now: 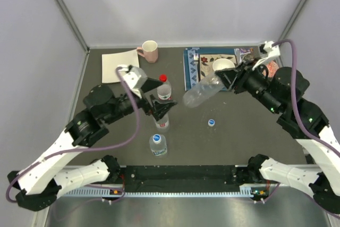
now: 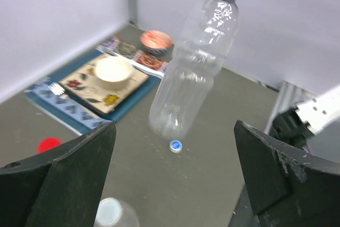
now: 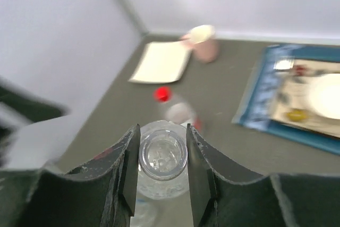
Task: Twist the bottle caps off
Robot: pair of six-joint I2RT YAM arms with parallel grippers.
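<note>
Right wrist: right fingers [image 3: 126,174] tight around clear bottle [image 3: 162,158] neck (nearby label [image 1: 165,93] unreadable); left fingers [image 2: 64,184] apart.

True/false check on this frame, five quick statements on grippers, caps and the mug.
1. The right gripper holds a clear bottle by the neck, off the table. True.
2. That bottle has its cap on. False: the right wrist view shows an open mouth.
3. A loose blue cap lies on the table. True.
4. The left gripper is shut on a bottle. False: its fingers are wide apart with nothing between them.
5. The pink mug stands on the blue placemat. False: it stands beside the white sheet, off the mat.
</note>
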